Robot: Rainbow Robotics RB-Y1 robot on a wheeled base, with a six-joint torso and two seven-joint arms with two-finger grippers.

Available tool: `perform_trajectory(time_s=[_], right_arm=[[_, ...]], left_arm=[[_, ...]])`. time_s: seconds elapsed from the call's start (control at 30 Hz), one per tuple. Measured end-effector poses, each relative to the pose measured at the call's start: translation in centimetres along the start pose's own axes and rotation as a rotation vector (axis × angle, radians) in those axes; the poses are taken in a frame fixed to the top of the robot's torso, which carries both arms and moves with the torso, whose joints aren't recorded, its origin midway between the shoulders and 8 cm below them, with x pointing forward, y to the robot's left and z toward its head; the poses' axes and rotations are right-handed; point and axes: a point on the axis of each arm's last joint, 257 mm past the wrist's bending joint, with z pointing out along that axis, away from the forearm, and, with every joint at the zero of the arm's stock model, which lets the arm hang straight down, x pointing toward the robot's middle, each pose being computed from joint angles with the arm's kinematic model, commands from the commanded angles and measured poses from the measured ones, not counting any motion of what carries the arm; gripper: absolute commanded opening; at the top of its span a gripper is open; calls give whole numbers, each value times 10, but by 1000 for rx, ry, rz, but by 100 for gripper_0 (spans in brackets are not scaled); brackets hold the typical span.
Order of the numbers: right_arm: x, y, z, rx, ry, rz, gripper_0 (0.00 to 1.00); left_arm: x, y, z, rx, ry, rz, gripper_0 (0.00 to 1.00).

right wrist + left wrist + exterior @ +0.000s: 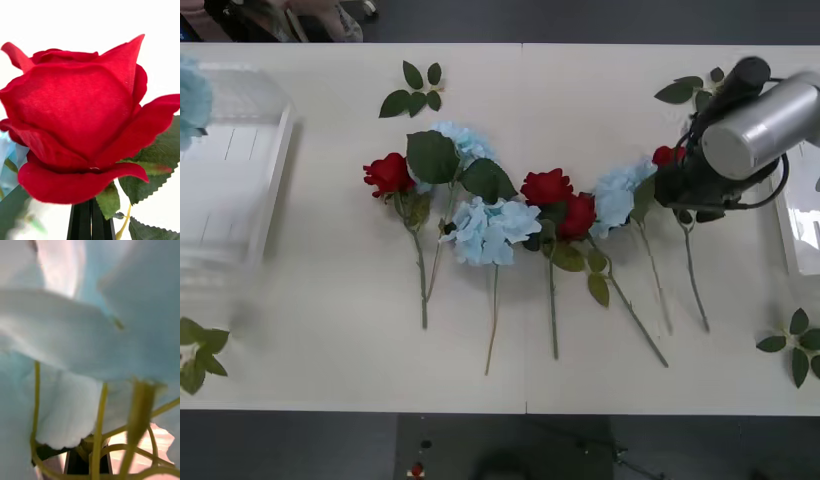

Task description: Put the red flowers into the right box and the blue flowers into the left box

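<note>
The desk (330, 360) carries a row of flowers stretching leftward from the right end effector (677, 185), whose black fingers (90, 221) are pressed together at the base of a red flower (80, 123). It looks light and soft-petalled, best held at the stem under the bloom. The left end effector (88, 463) seems clamped among a blue flower's (93, 333) stalks. No writing visible.

I am seeing deep red roses (547, 187) and pale sky-blue clusters (490, 230) lying on a cream-white table (330, 330). Dark green leaves (433, 156) are showing beside them, the left box (235, 180) is looking translucent white, and my right gripper (91, 219) fingers are showing black.
</note>
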Motion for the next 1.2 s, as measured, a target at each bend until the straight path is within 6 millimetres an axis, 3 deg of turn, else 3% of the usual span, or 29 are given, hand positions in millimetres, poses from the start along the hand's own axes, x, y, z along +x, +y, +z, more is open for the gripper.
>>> perform_trajectory(time_s=[0.1,0.2,0.3,0.4,0.43,0.5,0.53,0.57,0.67,0.83,0.93,1.03,1.1,1.13,1.17,1.2], right_arm=[[-35,-6,-34,36,-44,-75,0],[-77,-25,-75,101,-116,-265,0],[-112,-60,-110,192,-189,-337,0],[-129,-104,-133,263,-228,-319,0],[-134,-118,-138,286,-241,-324,0],[-146,-148,-146,330,-269,-345,0],[-151,-163,-147,352,-279,-352,0],[-156,-181,-146,374,-290,-348,0],[-167,-236,-136,444,-337,-293,0],[-159,-297,-101,542,-372,-256,0],[-135,-312,-76,571,-320,-236,0],[-121,-310,-59,567,-285,-224,0],[-119,-307,-55,563,-281,-225,0],[-119,-306,-55,561,-281,-226,6],[-119,-306,-55,561,-282,-226,28],[-121,-305,-55,560,-288,-228,43]], left_arm=[[2,26,27,-87,-33,8,0],[6,36,55,-130,-74,20,0],[21,33,79,-127,-78,17,0],[32,33,97,-151,-85,45,1],[35,35,101,-162,-84,56,7],[40,36,109,-175,-87,62,39],[42,36,111,-174,-89,58,47],[43,36,113,-174,-90,55,65],[46,39,115,-177,-89,50,88],[47,38,116,-172,-88,43,98],[47,28,117,-133,-90,-2,98],[40,16,114,-84,-107,-48,99],[25,3,106,-26,-140,-88,98],[17,-5,98,11,-152,-104,98],[11,-13,90,48,-159,-113,98],[6,-26,77,101,-157,-121,98]])
